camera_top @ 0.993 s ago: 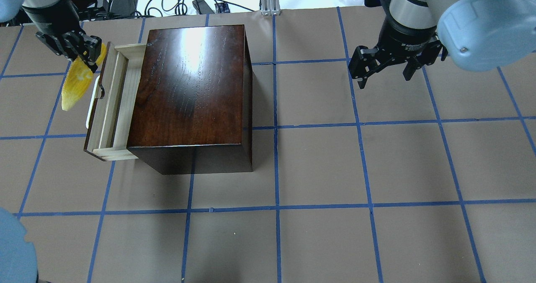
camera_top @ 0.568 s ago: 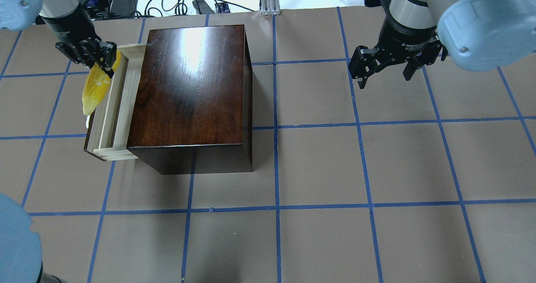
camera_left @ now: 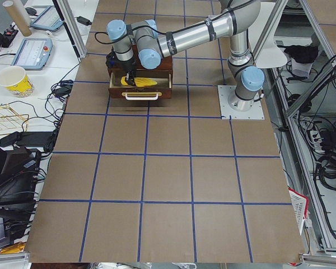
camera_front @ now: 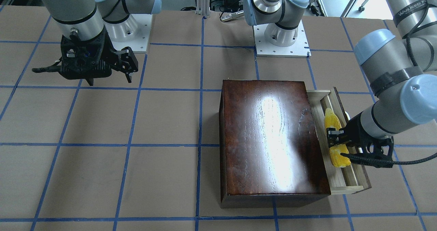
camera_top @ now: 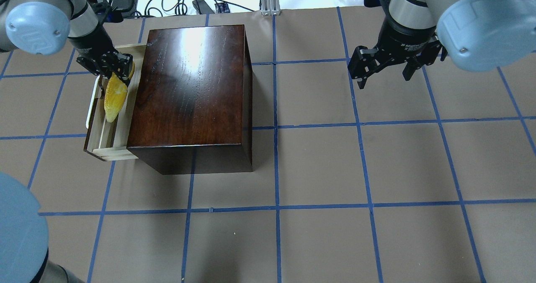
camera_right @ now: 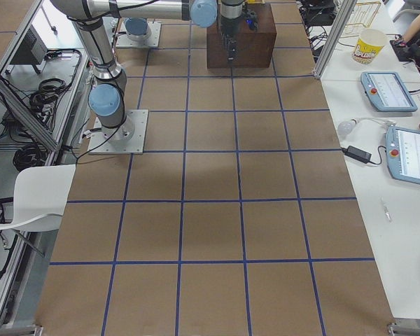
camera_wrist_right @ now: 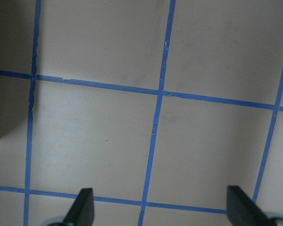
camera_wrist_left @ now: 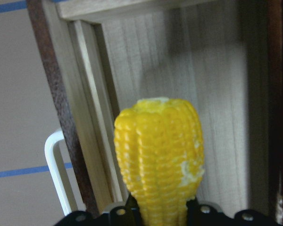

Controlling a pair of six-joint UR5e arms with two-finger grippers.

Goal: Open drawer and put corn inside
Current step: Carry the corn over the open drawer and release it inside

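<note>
Corn [camera_top: 114,101] (in pincer [camera_top: 116,73]) — now over drawer [camera_top: 109,152]

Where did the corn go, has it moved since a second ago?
Yes. In the overhead view the corn moved right, from outside the drawer to above its tray, nearer the dark box.
</note>
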